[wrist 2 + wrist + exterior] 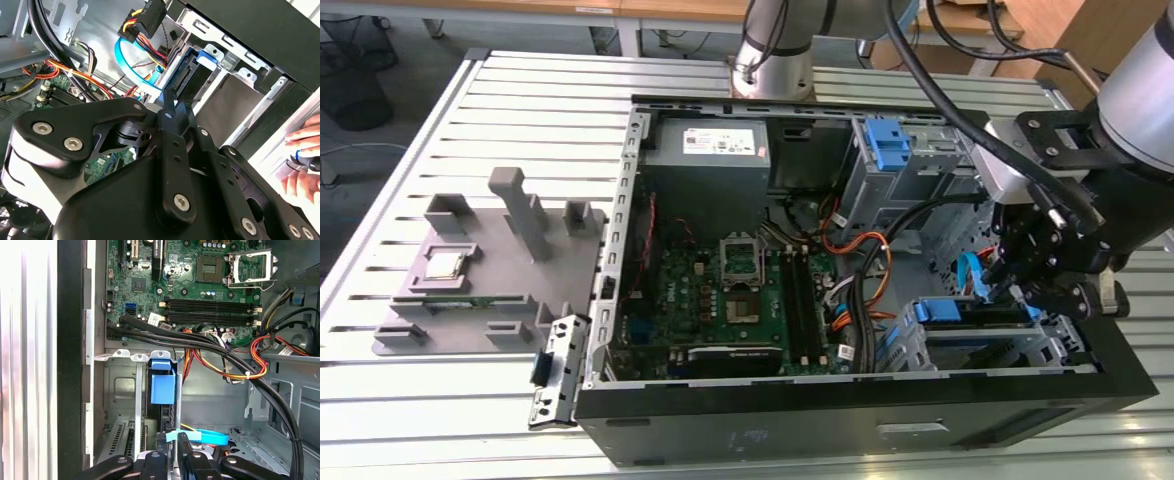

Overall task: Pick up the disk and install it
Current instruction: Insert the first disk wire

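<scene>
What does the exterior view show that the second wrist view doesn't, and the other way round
Only the exterior view: the grey fixture on the slatted table, beside the open computer case, with a small square chip on it.

Only the second wrist view: a person's hand at the case edge.

Both: the gripper over the drive bay, where the disk sits in its blue carrier, and the orange wiring.

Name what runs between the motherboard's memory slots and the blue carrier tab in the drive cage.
In the first wrist view, a bundle of black cables crosses between the memory slots and the blue carrier tab.
</scene>
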Controlling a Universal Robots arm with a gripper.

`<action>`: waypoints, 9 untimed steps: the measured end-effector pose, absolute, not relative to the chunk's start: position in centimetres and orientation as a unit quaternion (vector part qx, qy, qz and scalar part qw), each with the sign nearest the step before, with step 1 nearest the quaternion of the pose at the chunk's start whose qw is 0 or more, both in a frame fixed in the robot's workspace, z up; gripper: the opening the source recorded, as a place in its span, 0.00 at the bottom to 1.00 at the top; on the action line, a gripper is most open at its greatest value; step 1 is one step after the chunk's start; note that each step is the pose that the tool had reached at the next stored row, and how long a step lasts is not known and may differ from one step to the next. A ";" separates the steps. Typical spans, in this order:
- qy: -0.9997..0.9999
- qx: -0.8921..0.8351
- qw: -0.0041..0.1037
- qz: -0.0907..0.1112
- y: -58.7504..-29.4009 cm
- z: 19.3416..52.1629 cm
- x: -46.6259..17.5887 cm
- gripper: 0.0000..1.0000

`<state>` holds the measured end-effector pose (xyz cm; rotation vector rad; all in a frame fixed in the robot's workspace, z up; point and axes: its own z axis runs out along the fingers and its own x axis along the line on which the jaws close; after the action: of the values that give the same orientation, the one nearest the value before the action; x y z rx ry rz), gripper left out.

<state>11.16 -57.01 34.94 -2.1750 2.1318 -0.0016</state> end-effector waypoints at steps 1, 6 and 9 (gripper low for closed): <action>0.699 -0.713 0.048 -0.001 -57.0 35.0 11.2 0.23; 0.699 -0.713 0.048 0.000 -57.0 35.1 11.2 0.23; 0.699 -0.713 0.048 0.000 -57.0 35.2 11.2 0.23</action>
<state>11.16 -57.00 35.15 -2.1748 2.1317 -0.0013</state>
